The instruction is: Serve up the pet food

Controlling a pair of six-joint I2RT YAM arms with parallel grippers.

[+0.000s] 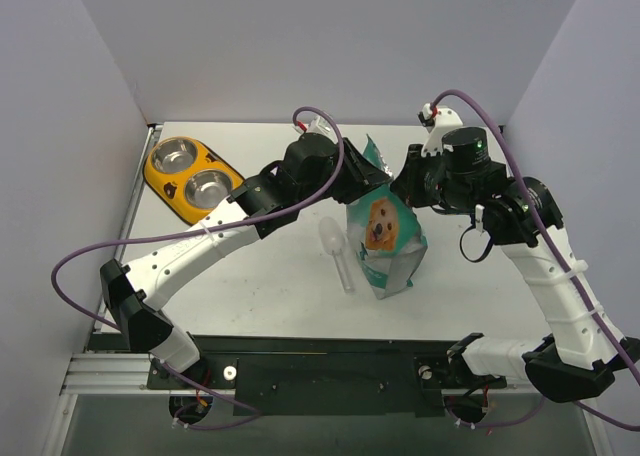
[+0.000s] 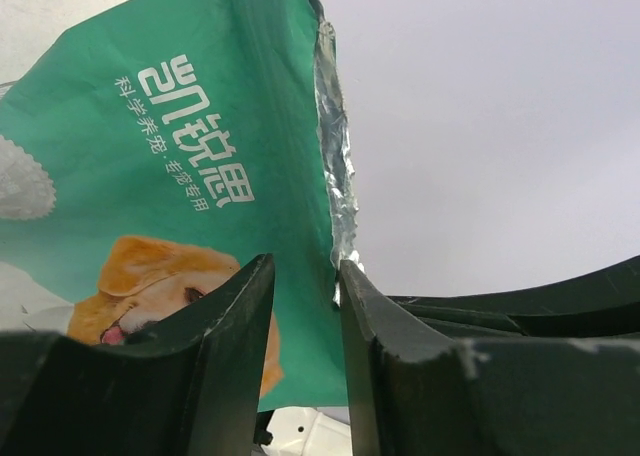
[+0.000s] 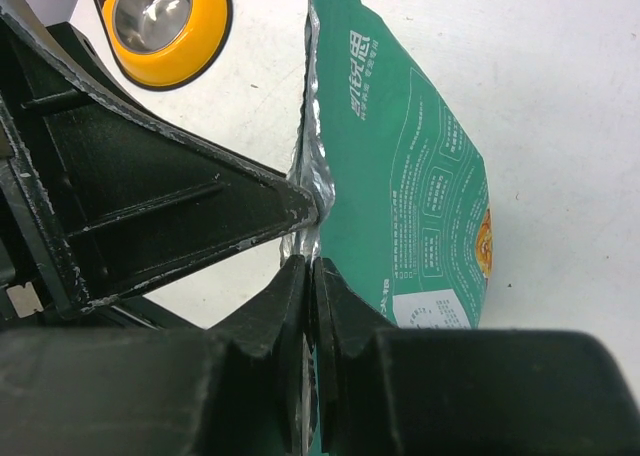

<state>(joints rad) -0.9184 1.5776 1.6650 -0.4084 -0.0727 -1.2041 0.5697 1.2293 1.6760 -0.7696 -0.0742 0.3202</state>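
Yellow feeder point(image 1: 150, 171) sits far left on the table, both steel bowls look bare. Left gripper point(image 2: 300, 273) is at the top of the pouch point(image 1: 385, 231) with a narrow gap. Film shows between the fingers, but can't tell if it's actually pinched. Clear scoop point(image 1: 338, 251) lies flat just left of the pouch, nothing holding it. Pouch stands upright mid-table, dog face towards the arms. No kibble visible, so presumably it's all inside. Right gripper point(image 3: 310, 276) is clamped tight on the foil top edge point(image 2: 340, 176) from the other side, its tips almost meeting the left gripper's tip.

Handling guess: the film is thin, floppy and slick, and the weight sits low in the loose kibble, so the pouch will likely sag and tip if pulled sideways. The best hold looks like the stiffer seam either side of the mouth – pinch deep, not on the fringe. A shallow bite probably slips or tears the foil – and pellets would scatter
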